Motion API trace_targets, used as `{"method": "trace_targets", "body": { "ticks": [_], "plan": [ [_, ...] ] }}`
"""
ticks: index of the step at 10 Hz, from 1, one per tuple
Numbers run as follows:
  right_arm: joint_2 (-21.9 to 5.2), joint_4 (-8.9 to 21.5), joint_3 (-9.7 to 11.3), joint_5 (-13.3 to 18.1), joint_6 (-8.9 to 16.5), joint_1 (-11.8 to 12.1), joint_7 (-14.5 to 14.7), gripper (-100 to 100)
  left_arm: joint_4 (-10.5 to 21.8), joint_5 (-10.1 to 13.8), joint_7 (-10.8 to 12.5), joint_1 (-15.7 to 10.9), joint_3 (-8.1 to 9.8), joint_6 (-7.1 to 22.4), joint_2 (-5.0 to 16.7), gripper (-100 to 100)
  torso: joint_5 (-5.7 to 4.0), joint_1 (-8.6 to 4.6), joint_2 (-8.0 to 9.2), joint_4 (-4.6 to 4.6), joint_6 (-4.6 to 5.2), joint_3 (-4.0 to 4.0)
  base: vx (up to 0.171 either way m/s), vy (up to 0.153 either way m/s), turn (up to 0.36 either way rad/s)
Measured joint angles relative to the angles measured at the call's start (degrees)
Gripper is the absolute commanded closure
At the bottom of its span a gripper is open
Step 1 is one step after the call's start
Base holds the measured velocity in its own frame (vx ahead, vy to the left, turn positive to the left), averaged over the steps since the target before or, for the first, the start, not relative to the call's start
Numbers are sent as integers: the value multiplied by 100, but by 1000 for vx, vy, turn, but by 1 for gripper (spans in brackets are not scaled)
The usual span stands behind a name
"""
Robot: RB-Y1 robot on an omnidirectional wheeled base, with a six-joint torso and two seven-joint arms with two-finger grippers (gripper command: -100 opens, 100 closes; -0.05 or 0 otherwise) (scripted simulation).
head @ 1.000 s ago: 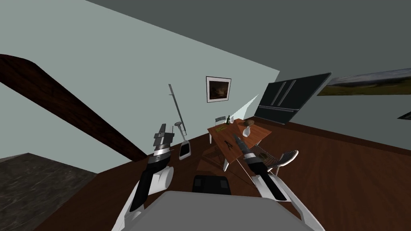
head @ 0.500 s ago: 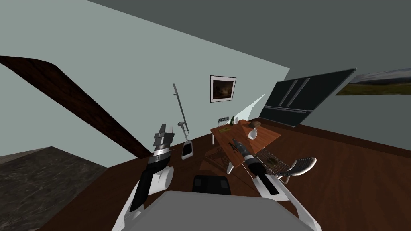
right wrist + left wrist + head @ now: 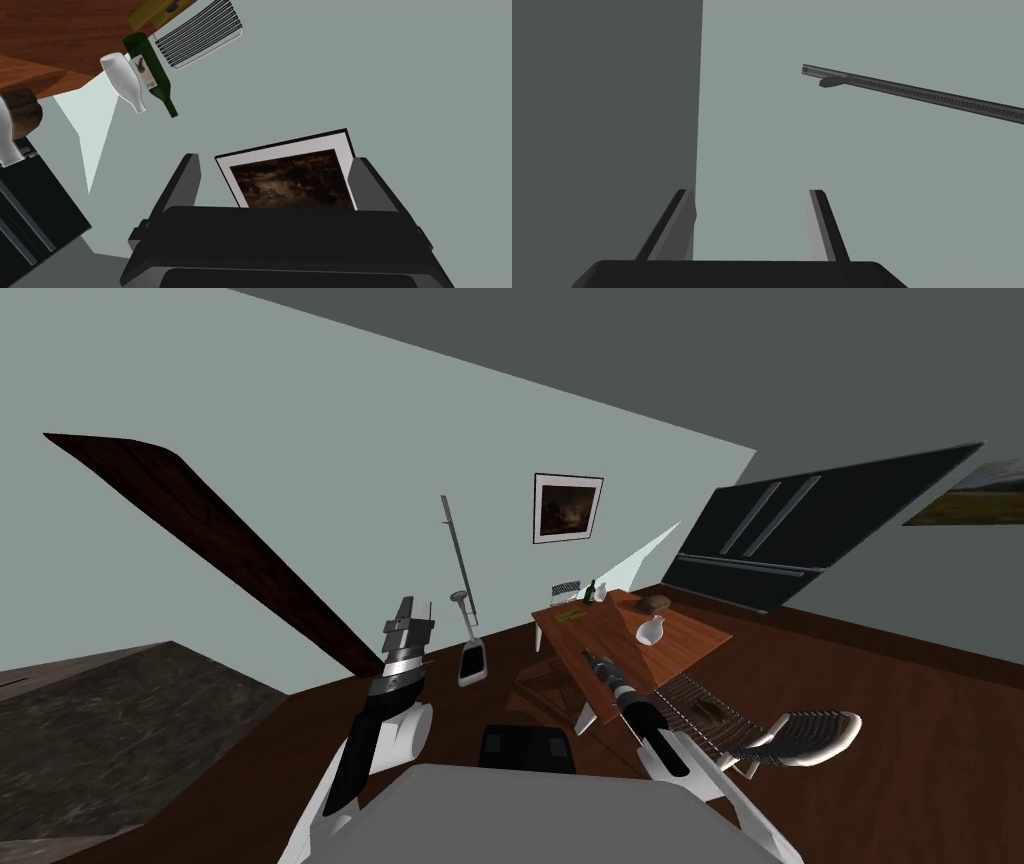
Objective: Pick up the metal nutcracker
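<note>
A brown wooden table (image 3: 690, 640) stands ahead and to the right, near the pale wall. My right gripper (image 3: 590, 658) reaches over its near corner and hides the nutcracker. In the right wrist view the right gripper (image 3: 277, 182) is open and empty. It points past the table's edge (image 3: 60, 30) at a framed picture. My left gripper (image 3: 405, 623) is raised at the left, away from the table. In its wrist view the left gripper (image 3: 752, 222) is open and empty.
On the table stand a white vase (image 3: 650, 631), a green bottle (image 3: 590, 591) and a brown lump (image 3: 652, 603). A mesh chair (image 3: 720, 713) with a white back stands at the table's near side. An upright floor tool (image 3: 470, 658) leans by the wall, with a dark fridge (image 3: 800, 538) beyond.
My view has swung, so the table, chair and fridge have slid to the right and spread out. My right gripper has sunk a little and now covers the thin dark nutcracker. The left arm is unchanged.
</note>
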Motion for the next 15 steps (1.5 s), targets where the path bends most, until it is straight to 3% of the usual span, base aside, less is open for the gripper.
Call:
{"method": "trace_targets", "body": {
  "ticks": [4,12,15],
  "plan": [
    [-132,736,65,445,449,-136,350,-100,0,0,0,1,0,0,0,0,1,2,-15,-3,1,-8,79,67,82],
    [-292,1766,102,972,924,-239,793,-100,0,0,0,0,1,0,0,0,-1,-13,8,1,4,3,53,41,49],
    [-351,2322,100,1311,1152,-372,1038,-100,0,0,0,1,1,0,0,0,0,-5,-10,-2,2,-5,85,45,73]
  ]
}}
